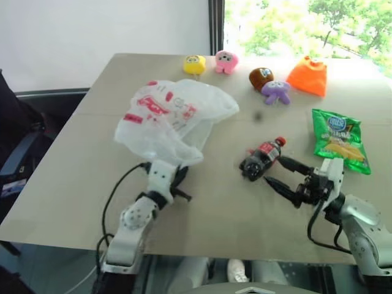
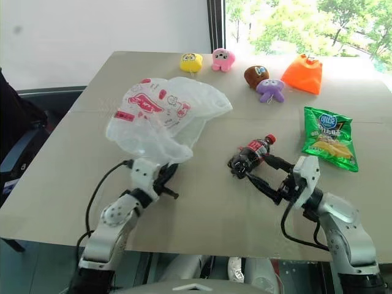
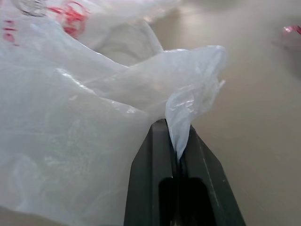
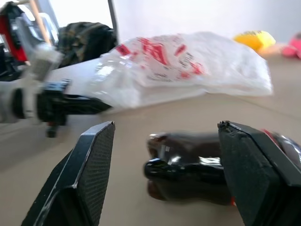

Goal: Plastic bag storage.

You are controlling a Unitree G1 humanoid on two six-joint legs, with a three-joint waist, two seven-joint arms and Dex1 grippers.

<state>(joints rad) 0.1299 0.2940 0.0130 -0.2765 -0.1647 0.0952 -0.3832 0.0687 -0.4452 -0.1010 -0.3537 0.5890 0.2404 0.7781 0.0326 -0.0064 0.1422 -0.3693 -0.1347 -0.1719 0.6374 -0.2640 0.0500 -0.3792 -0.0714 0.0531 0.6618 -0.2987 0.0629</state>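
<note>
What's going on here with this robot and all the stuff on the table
The robot is working on a plastic bag lying on the table. Its left pincer is shut on a pinch of the bag's near edge. Its right pincer is open, pointing at a small cola bottle lying on its side, not gripping it. Plush toys and a green chips packet sit farther back.

Indoor test room; bare table (image 1: 73, 184) beside bright window (image 1: 294, 24), blank wall (image 1: 104, 30)
</note>
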